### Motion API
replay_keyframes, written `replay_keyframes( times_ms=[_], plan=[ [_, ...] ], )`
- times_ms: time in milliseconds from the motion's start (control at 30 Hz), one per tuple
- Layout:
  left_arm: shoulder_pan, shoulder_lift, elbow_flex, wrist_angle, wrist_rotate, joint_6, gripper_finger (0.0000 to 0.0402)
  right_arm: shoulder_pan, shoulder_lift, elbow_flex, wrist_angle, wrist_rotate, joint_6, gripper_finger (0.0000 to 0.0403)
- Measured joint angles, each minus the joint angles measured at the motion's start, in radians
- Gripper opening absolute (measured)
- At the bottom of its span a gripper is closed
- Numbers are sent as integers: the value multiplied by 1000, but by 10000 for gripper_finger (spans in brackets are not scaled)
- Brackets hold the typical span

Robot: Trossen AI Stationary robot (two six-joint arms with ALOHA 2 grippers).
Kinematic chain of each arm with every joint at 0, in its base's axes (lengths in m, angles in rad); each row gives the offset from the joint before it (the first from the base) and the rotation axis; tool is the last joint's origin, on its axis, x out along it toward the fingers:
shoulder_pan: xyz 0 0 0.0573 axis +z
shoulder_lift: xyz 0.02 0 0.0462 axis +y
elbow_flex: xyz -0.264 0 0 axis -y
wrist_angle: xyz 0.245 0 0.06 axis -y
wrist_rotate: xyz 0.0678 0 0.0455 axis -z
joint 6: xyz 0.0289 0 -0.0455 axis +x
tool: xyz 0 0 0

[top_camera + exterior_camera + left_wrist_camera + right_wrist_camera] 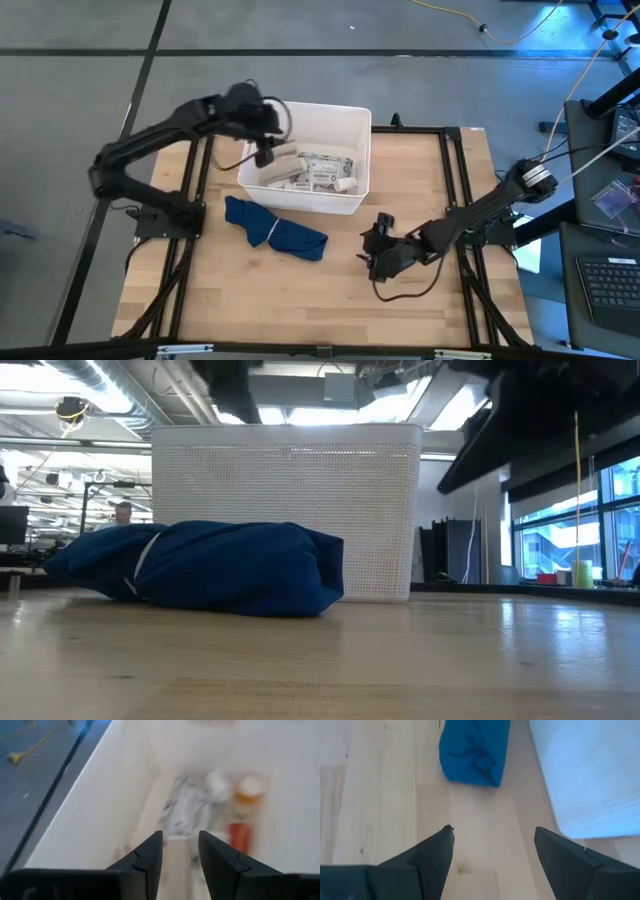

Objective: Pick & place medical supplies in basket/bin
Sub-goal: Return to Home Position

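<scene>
White grid-walled bin (300,500), beige rolls (285,172), maybe vials (242,810) inside. Left gripper (180,836) slightly apart above; right gripper (494,829) spread, five o'clock.

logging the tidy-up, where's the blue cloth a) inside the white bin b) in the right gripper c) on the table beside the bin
c: the blue cloth lies on the table outside the white bin; the left gripper is over the bin, the right gripper open and empty away from the cloth.
</scene>
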Motion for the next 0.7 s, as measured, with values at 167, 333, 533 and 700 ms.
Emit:
replay_keyframes(
  times_ms=[167, 333, 533, 700],
  plan=[
    [-54, -223, -142, 85, 24, -80, 109, 4, -109, -79, 24, 3, -23, 277],
    [-143, -496, -400, 259, 24, -165, 96, 3, -316, -291, 245, -43, -57, 277],
    [-229, -811, -698, 480, -54, -289, 84, -35, -611, -519, 600, -195, -264, 277],
    [-267, -1027, -904, 588, -155, -359, 77, -151, -764, -632, 674, -311, -293, 277]
  ],
)
